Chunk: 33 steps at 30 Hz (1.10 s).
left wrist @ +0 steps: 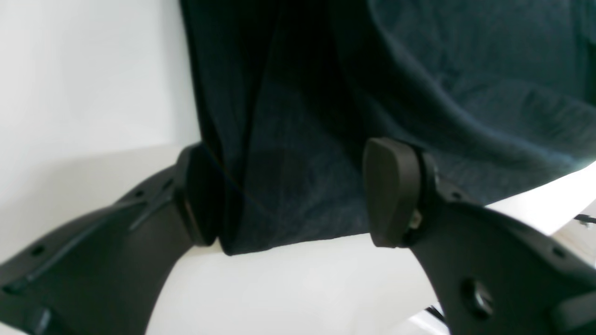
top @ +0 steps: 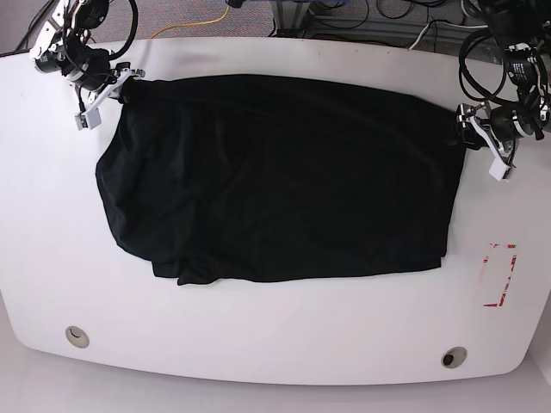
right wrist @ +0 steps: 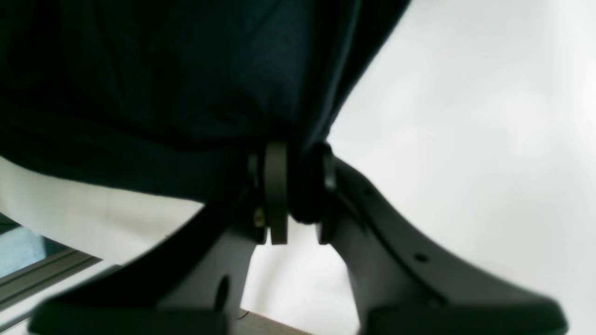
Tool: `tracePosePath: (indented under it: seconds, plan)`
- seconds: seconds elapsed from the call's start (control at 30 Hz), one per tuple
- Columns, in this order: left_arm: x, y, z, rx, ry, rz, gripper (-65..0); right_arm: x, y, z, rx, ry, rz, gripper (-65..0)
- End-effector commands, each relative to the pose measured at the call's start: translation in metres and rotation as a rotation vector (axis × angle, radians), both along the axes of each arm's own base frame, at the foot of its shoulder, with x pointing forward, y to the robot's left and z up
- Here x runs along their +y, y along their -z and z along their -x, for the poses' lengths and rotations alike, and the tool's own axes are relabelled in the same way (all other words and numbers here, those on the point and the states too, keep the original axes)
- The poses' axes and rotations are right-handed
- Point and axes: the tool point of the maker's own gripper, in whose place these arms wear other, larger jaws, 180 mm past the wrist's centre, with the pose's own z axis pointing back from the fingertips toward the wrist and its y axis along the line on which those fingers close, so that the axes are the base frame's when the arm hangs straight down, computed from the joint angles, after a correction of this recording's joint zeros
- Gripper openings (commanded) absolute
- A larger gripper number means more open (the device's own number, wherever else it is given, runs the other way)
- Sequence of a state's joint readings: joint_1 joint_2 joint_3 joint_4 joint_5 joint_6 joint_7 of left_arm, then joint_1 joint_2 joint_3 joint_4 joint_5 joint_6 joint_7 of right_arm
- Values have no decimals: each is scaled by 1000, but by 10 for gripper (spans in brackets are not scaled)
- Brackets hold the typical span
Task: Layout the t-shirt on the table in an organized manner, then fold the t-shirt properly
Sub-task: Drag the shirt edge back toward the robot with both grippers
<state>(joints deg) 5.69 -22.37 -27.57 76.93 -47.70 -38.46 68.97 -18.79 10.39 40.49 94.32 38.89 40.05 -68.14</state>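
Black t-shirt (top: pixel 284 176) on white table (top: pixel 258 327) shows no print.

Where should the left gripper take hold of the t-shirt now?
Probably the corner of the t-shirt already between the open left gripper, coming in from the table edge side. That corner spreads broad across the whole gap between the pads, unlike at the right gripper, shut on the opposite corner.

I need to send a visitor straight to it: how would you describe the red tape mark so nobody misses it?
Start at the large white table with the black t-shirt spread across it. In the base view, look right of the shirt's lower right corner, near the table's edge. The red tape rectangle outline is the only coloured mark there.
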Motion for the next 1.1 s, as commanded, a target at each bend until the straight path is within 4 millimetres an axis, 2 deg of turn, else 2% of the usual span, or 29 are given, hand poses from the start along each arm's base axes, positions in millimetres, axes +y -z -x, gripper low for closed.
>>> tracePosePath:
  seconds: [0.0,0.27,0.47,0.6,0.73,0.83,1.07]
  plan:
    - [12,3,7,36,5,-56,-222,-5,-2,1,10,-9,23,-579]
    - [14,10,16,66,12,-81,-228,-5,-2,1,10,-9,23,-579]
    - [-7,19,17,82,45,-50,-249,-5,-2,1,10,-9,23,-583]
    - [-12,21,18,90,63,-50,-371,-5,-2,1,10,-9,24,-587]
    - [-18,26,21,109,92,-56,-544,-7,-2,1,13,-10,29,-648]
    - [-19,30,25,127,104,-74,-628,-7,-2,1,13,-10,31,-650]
    - [-18,33,34,145,102,-74,-639,-10,-3,1,11,-10,39,-650]
